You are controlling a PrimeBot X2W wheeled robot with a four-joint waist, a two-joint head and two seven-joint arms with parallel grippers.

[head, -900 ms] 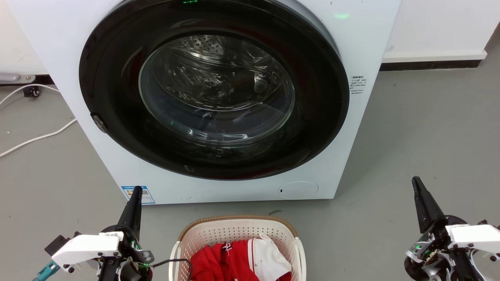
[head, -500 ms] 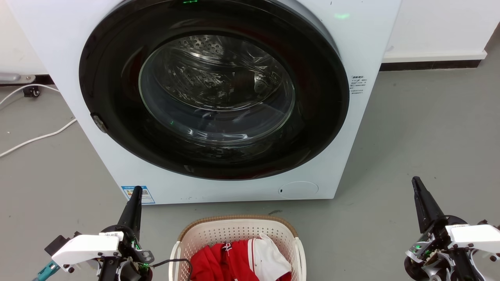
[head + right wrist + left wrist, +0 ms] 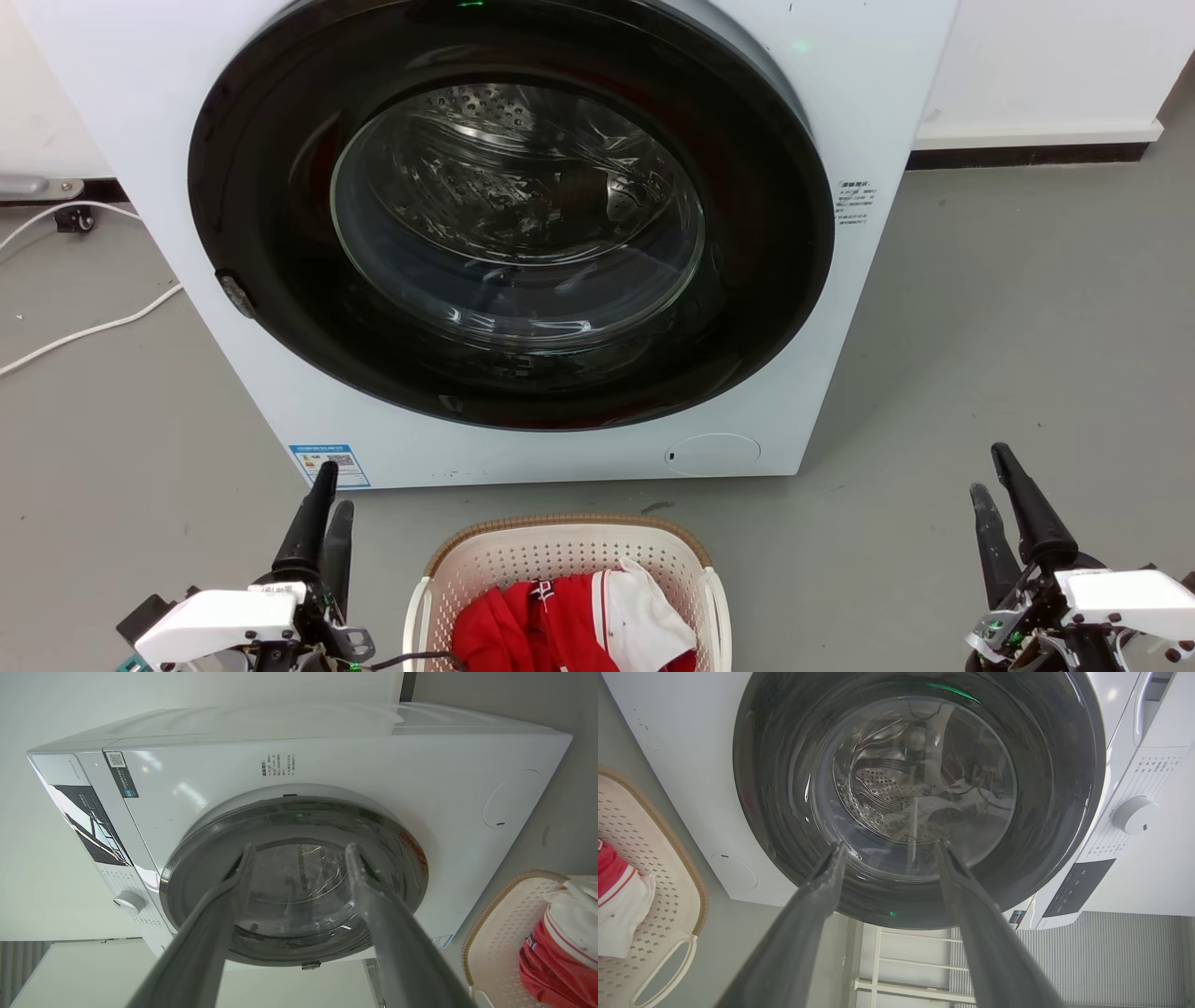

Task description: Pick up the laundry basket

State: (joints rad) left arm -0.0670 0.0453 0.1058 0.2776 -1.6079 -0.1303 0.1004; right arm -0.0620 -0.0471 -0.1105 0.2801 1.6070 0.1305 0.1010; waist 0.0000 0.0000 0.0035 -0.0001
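Grey floor (image 3: 1008, 308), bare concrete look. White washer (image 3: 513, 243) stands on it. Cream basket (image 3: 565, 523) sits on it just before the washer's front, not touching. White cable (image 3: 89, 329) lies left of washer.

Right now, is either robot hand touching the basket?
No, the left hand and the right hand hang open on either side of the laundry basket, both clearly apart from it.

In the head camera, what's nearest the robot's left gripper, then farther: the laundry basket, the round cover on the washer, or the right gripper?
From the left gripper:
1. Laundry basket, just to its right.
2. Round cover, low on the washer, farther right.
3. Right gripper, far across on the right.
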